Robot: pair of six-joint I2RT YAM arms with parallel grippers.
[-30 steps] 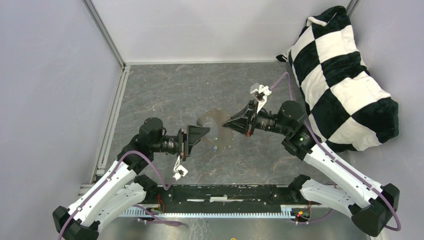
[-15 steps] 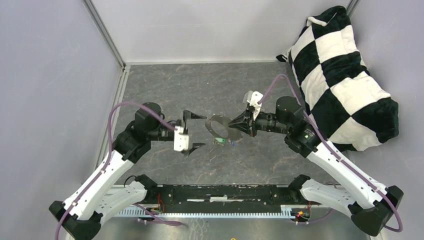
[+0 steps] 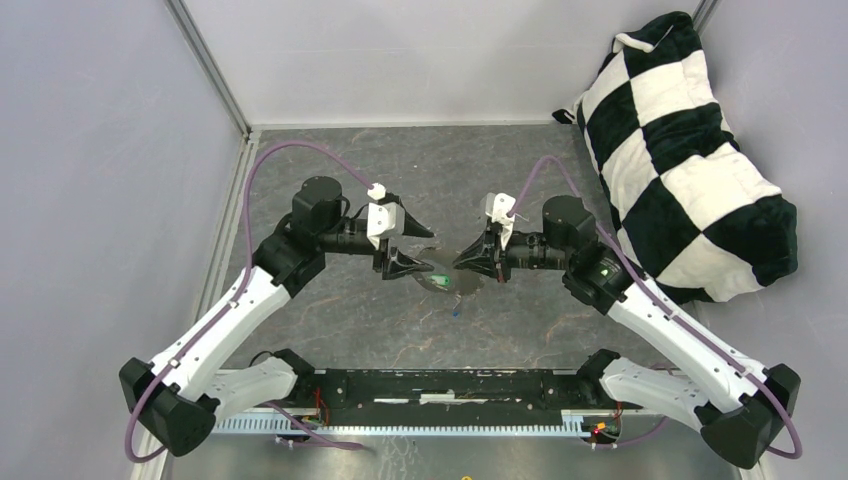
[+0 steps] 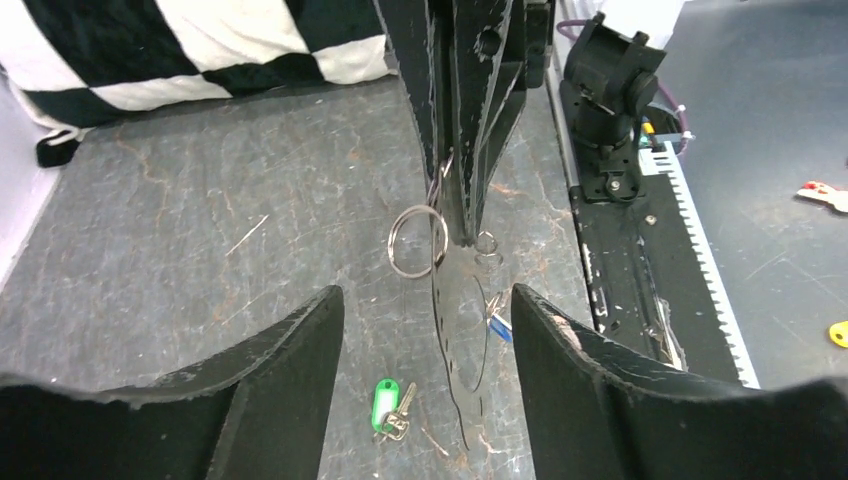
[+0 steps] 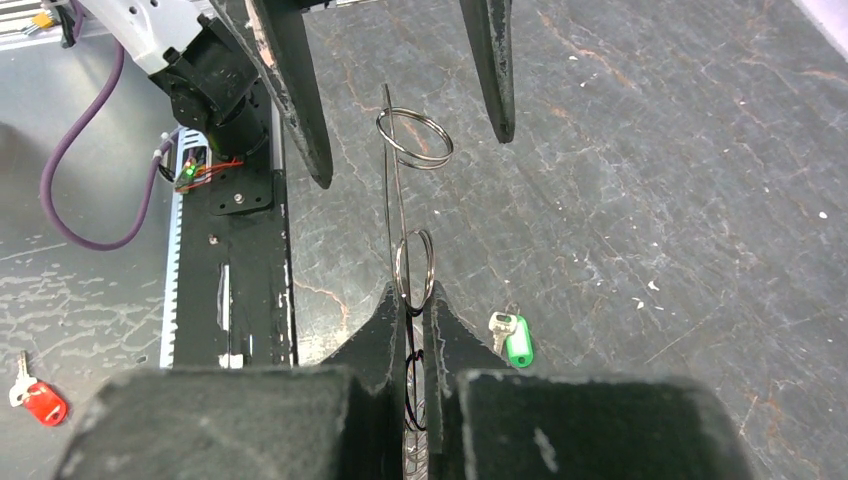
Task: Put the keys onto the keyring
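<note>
Right wrist view: right gripper (image 5: 410, 300) clamped on the thin, light, likely springy keyring (image 5: 390, 180), left gripper (image 5: 413, 158) spread open around its far end, green key (image 5: 512, 340) flat on the table (image 5: 650, 150) below it, best pinched by its plastic head.

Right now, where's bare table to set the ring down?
Bare table along the back wall, and a near strip before the base rail. Crowded at centre: left hand open astride the keyring, right hand gripping it, green key and blue key beneath.
</note>
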